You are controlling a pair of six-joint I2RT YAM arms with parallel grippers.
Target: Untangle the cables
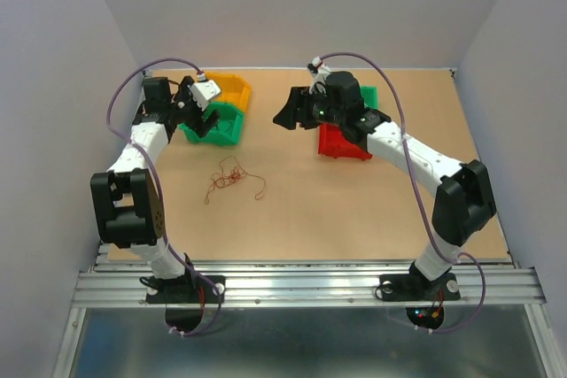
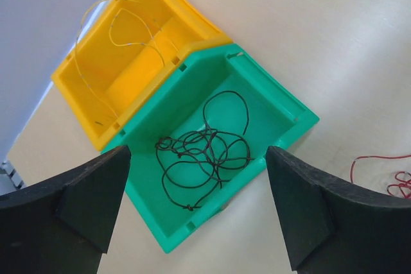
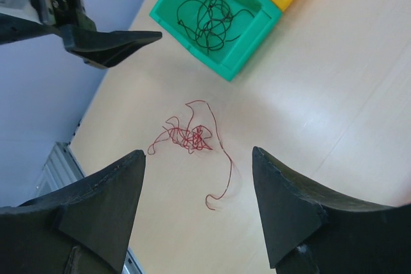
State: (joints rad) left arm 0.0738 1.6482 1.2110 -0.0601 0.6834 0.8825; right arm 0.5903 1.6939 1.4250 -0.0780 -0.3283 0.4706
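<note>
The cables are a small wad of thin reddish wire with loose tails, lying on the tan table left of centre. The right wrist view shows them just ahead of my right gripper, which is open, empty and held above the table. In the top view the right gripper hangs right of and beyond the wad. My left gripper is open and empty, above the near edge of a green bin. The wad's edge shows at the far right of the left wrist view.
The green bin holds a black wire coil. A yellow bin touching it holds a pale wire. A red bin and another green bin sit under the right arm. Grey walls close in left, right and back.
</note>
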